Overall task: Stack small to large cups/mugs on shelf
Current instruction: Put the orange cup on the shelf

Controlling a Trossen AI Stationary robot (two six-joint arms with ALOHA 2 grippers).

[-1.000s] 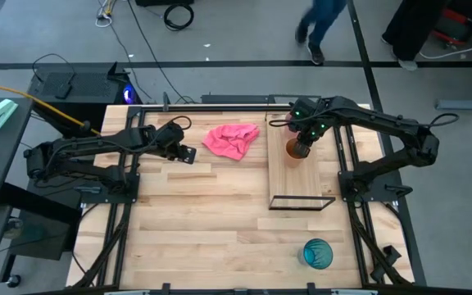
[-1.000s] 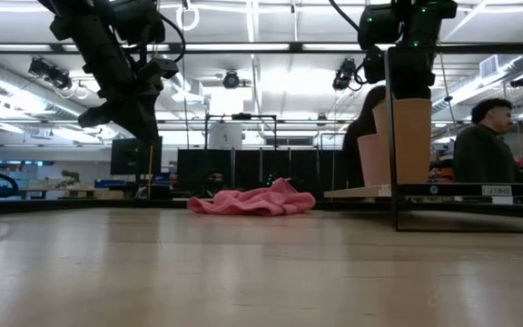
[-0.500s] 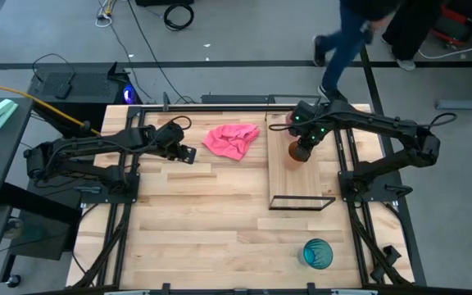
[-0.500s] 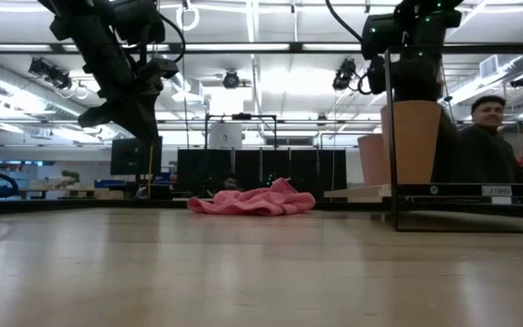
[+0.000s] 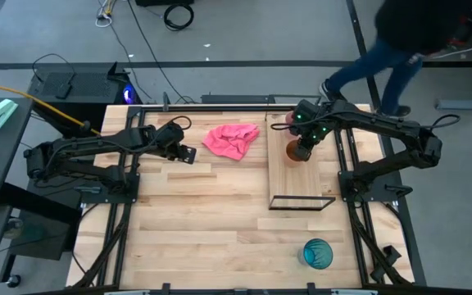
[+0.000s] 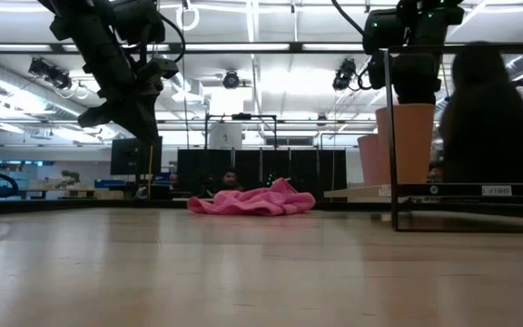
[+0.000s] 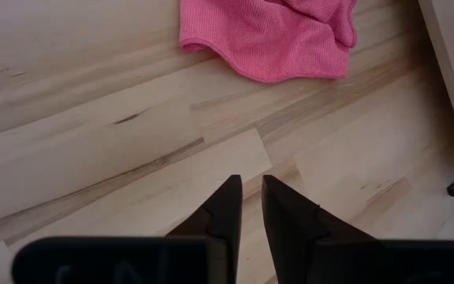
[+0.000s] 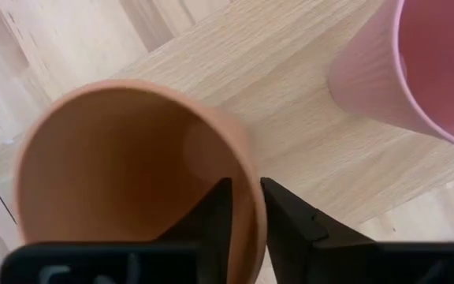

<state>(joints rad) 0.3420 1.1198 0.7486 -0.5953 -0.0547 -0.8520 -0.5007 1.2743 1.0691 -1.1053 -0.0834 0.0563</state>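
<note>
The orange-brown cup (image 5: 292, 152) stands upright on the light-wood shelf (image 5: 301, 184), toward its far end. My right gripper (image 5: 303, 148) is shut on the cup's rim from above. The pink cup (image 5: 279, 124) stands on the shelf's far end, just beyond the orange cup; it also shows in the right wrist view (image 8: 424, 63). The teal cup (image 5: 318, 254) stands on the table near the front right edge. My left gripper (image 5: 188, 153) hovers shut and empty above the tabletop, left of the pink cloth (image 5: 232, 139). My right gripper pinches the orange cup's rim wall (image 8: 247, 177), one finger inside the cup and one outside. The fingers come from above, pointing down. The cup (image 6: 405, 143) is upright, its base at the shelf's top; whether it rests there or hangs just clear, I cannot tell.
The shelf's black wire frame (image 5: 303, 201) stands up at its near end and along its edges. The pink cloth lies crumpled left of the shelf. A person (image 5: 400, 41) walks past on the floor beyond the table's far right corner.
My right gripper has sunk a little with the orange cup, which stays upright beside the pink cup. A person has walked rightward past the table's far side.
</note>
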